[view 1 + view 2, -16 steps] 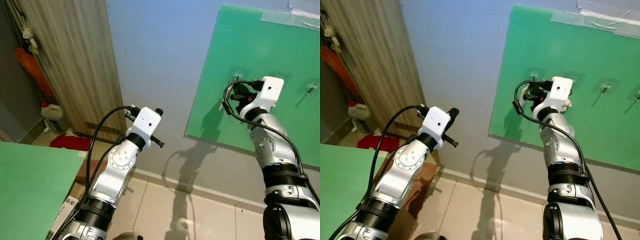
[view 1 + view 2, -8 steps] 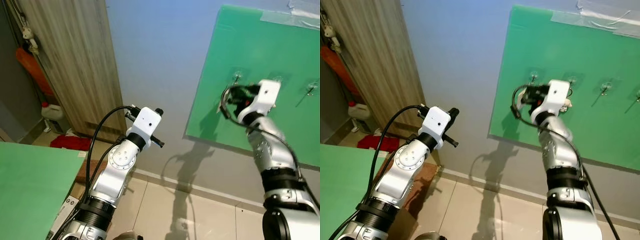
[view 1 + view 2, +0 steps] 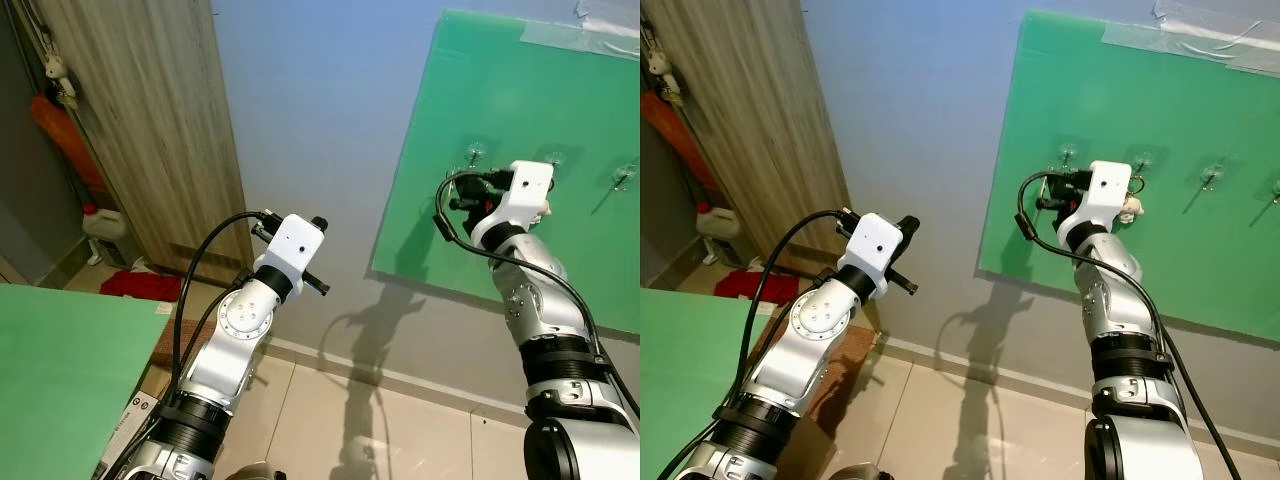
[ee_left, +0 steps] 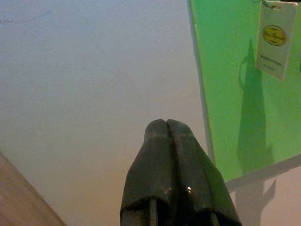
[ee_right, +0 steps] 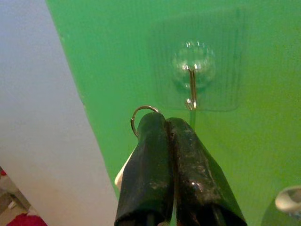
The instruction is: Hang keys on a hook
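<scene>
My right gripper [image 5: 165, 123] is up at the green board [image 3: 560, 130] on the wall, fingers pressed flat together and clamped on the keys [image 5: 141, 115]. All I can see of them from the wrist is a thin metal ring arching out past the fingertips and a pale scrap poking out beside one finger; the rest is buried behind the black fingers, so I can't say how many keys there are. The ring sits just short of the hook [image 5: 191, 89], a small metal hook on a clear stick-on pad, and it isn't over the tip; ring and hook are close but apart. A white object peeks in at the frame's edge, cut off.

From my head camera the right wrist housing covers most of the grasp, and the fingertips are lost against the board; a pale tag-like bit [image 3: 1131, 207] shows by the wrist. More hooks [image 3: 1211, 177] run along the board, too small to make out in detail.

My left gripper [image 4: 166, 126] is held out in front of the blue-grey wall [image 3: 320, 120], fingers closed on nothing. Beyond it a white tag [image 4: 274, 38] hangs from the keys in my right gripper, its top cut off.
</scene>
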`<state>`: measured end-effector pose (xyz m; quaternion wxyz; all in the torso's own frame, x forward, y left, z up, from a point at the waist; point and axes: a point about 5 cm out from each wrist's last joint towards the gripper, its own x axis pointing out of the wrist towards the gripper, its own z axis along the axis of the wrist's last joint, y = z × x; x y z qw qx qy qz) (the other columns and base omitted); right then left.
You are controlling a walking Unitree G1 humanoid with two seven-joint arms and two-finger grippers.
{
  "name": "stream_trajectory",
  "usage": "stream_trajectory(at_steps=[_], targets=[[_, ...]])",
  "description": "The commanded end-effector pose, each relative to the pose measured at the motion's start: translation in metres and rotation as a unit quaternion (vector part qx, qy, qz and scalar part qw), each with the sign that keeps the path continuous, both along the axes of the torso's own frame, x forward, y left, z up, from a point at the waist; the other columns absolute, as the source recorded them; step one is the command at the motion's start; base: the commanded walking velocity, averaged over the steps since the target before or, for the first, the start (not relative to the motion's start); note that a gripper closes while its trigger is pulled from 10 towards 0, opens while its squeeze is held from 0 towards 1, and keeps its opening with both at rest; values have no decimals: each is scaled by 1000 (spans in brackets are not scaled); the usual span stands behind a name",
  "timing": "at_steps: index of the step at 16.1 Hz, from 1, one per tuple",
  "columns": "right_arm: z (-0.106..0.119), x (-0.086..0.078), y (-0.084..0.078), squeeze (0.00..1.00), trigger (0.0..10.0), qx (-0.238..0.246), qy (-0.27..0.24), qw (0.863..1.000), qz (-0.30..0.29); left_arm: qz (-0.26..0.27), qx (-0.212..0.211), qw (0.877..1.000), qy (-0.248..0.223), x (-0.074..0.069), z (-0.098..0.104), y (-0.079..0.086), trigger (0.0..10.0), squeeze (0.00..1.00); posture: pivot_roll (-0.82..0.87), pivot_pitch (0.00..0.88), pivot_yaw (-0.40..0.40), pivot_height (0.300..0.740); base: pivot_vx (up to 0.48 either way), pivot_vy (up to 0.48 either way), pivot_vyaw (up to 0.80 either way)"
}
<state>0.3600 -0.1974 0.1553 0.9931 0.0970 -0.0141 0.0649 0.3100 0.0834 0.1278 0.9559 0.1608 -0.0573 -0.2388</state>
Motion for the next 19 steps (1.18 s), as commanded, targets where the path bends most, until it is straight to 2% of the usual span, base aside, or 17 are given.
stream_trajectory(at_steps=[1,4,11,19], targets=[[10,1,-1,0,10000,0,-15,1000,0,-8,6,1000,-3,1,1,-4,10000,0,30,0,5,740,0,0,0],[16,0,0,0,10000,-2,-24,1000,5,-10,8,1000,-3,1,1,-4,10000,0,30,0,5,740,0,0,0],[15,-7,-9,0,10000,-2,-17,1000,-2,-12,10,1000,-3,1,1,-5,10000,0,26,0,9,740,0,0,0],[15,-10,-11,0,10000,-2,-13,1000,-7,-16,11,1000,-2,1,0,-6,10000,0,16,0,18,740,0,0,0]])
